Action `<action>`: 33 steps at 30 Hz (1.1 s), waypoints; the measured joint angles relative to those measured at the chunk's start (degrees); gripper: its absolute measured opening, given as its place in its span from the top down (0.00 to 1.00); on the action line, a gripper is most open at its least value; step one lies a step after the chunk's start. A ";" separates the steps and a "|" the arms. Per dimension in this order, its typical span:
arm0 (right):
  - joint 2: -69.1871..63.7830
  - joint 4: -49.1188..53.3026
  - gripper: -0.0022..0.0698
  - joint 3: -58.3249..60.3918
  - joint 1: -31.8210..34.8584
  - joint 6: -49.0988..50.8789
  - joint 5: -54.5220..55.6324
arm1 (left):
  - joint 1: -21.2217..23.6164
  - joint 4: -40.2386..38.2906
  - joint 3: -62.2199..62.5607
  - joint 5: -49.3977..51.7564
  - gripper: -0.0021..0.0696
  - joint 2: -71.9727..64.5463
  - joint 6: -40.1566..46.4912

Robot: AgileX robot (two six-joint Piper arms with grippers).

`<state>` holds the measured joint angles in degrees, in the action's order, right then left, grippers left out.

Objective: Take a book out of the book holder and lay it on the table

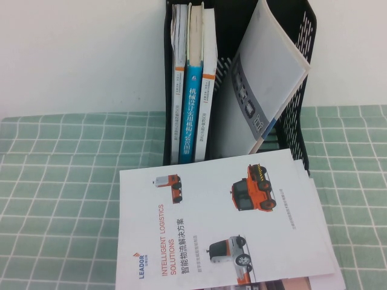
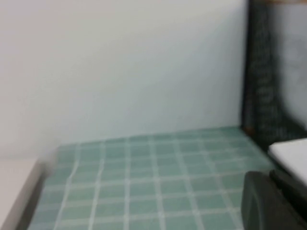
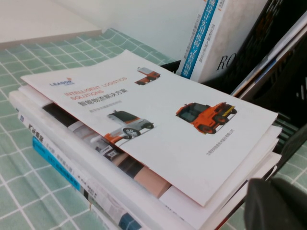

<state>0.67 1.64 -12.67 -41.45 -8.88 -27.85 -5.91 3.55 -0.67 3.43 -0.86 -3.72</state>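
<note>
The book, a white LEADOR brochure with orange vehicles, lies flat on top of a stack in front of the book holder, over the green-gridded table. In the right wrist view the book fills the middle. My right gripper hangs just off the stack's near corner, shut and holding nothing. My left gripper is well above the table beside the book holder, its dark fingers together with nothing between them. Neither gripper shows in the high view.
Under the book lies a stack of other books and brochures. Several books stand upright in the holder's left compartments. A grey-and-white brochure leans in its right compartment. A white wall rises behind.
</note>
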 joint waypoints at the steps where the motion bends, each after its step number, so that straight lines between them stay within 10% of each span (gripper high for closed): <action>1: 0.00 0.00 0.97 0.00 0.00 0.00 0.00 | 1.54 -0.11 -0.34 2.03 0.97 0.95 0.00; 7: 0.00 0.00 0.97 0.09 0.00 0.00 -0.03 | 3.64 -1.72 -0.59 16.35 0.97 1.50 -0.81; 33: 0.00 0.00 0.97 0.09 0.00 0.00 -0.45 | 0.49 -2.08 -0.59 17.13 0.98 1.58 -1.04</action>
<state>0.67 1.64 -12.58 -41.45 -8.88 -28.30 -5.42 1.46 -1.26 20.56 0.72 -4.76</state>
